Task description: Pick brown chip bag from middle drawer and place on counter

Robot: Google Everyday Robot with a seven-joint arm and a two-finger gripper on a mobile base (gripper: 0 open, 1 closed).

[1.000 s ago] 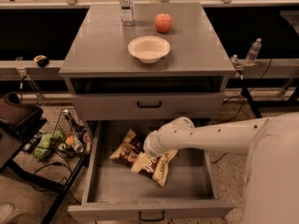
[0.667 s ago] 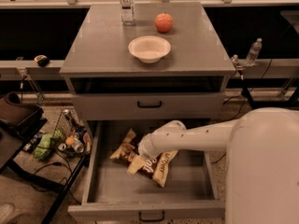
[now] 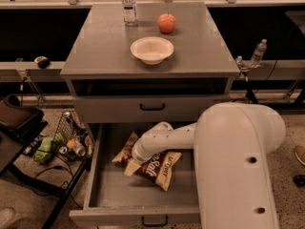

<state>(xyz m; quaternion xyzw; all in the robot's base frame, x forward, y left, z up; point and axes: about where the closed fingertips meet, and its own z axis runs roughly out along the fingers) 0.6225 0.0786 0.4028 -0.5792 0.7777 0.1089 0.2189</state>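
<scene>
- In the open middle drawer [image 3: 102, 194], nearer its back edge, I see the brown chip bag [image 3: 162, 168] lying on the floor.
- My gripper [image 3: 136, 157] sits at the bag's left end; whether it grips, I cannot tell.
- The counter [image 3: 105, 46] carries a white bowl [image 3: 152, 49].
</scene>
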